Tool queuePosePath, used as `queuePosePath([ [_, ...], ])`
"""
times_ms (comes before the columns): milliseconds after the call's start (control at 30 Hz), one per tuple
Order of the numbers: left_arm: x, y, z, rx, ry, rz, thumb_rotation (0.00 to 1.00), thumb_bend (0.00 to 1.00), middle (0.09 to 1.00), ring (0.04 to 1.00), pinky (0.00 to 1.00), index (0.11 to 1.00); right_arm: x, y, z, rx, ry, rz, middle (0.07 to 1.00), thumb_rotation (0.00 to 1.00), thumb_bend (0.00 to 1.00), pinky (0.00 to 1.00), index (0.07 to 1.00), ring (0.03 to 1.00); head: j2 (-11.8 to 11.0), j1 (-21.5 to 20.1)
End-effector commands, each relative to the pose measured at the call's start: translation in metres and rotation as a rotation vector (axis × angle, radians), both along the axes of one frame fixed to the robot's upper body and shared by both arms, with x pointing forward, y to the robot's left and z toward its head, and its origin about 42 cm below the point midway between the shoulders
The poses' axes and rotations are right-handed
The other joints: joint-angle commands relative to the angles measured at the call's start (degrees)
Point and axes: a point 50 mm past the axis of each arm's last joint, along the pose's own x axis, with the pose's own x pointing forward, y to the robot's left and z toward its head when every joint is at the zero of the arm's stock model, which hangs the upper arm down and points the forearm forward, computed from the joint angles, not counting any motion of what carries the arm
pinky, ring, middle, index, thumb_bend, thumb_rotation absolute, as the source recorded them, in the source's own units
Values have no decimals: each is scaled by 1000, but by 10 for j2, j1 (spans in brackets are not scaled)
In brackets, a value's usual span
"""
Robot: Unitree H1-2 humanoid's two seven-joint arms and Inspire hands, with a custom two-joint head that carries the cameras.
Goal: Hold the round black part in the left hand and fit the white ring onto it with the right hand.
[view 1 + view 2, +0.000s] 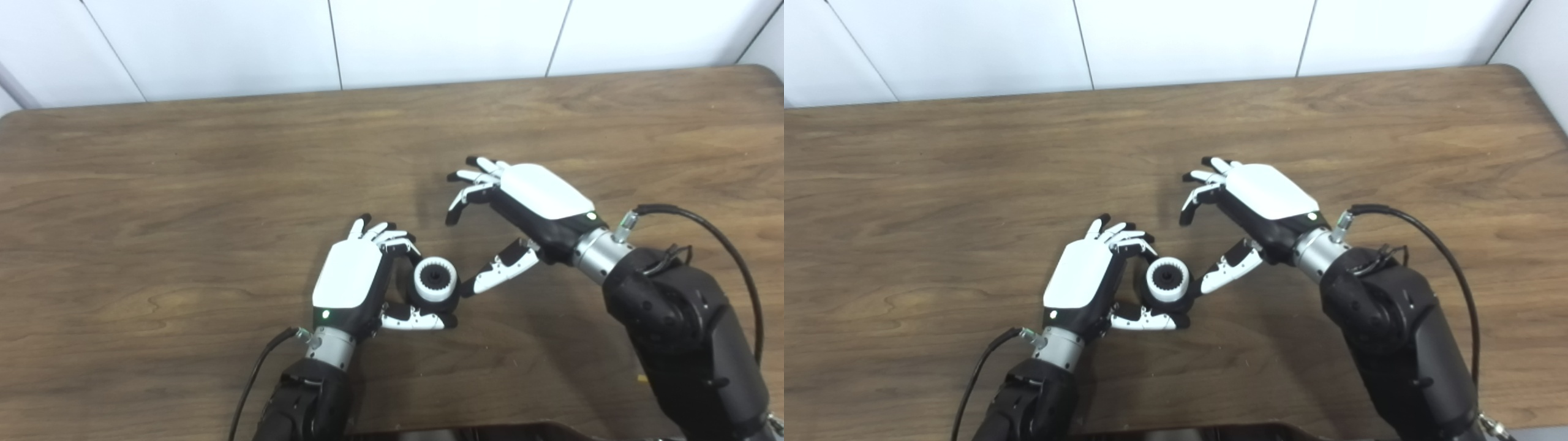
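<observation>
Two hands meet low on the wooden table (pixel 184 184). Left hand (pixel 352 278) has fingers and thumb closed around the round black part (pixel 436 300), which wears the white ring (pixel 435 278) on top. At two o'clock from it, the right hand (pixel 533 205) is spread wide and holds nothing, its thumb tip just beside the part

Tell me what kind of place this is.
Probably a robot test bench in a lab or workshop. A plain wooden table stands against bare white wall panels, and it carries only the black part with its white ring, held in the left hand.
</observation>
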Motion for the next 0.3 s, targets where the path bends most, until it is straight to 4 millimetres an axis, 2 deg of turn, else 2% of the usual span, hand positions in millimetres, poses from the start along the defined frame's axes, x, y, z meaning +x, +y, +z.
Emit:
queuePosePath([
  [0,2,-1,7,-20,-31,-2,55,524,755,873,1000,484,1,0,20,14,-82,6,918,401,1000,1000,690,1000,0,-1],
  [100,2,1,6,-23,-26,0,57,522,748,863,1000,487,1,0,22,11,-82,-2,919,402,1000,1000,741,1000,-1,-1],
  [267,2,3,7,-6,-28,-5,70,520,750,851,1000,495,2,1,23,13,-77,-8,921,400,1000,1000,764,1000,-2,-3],
])
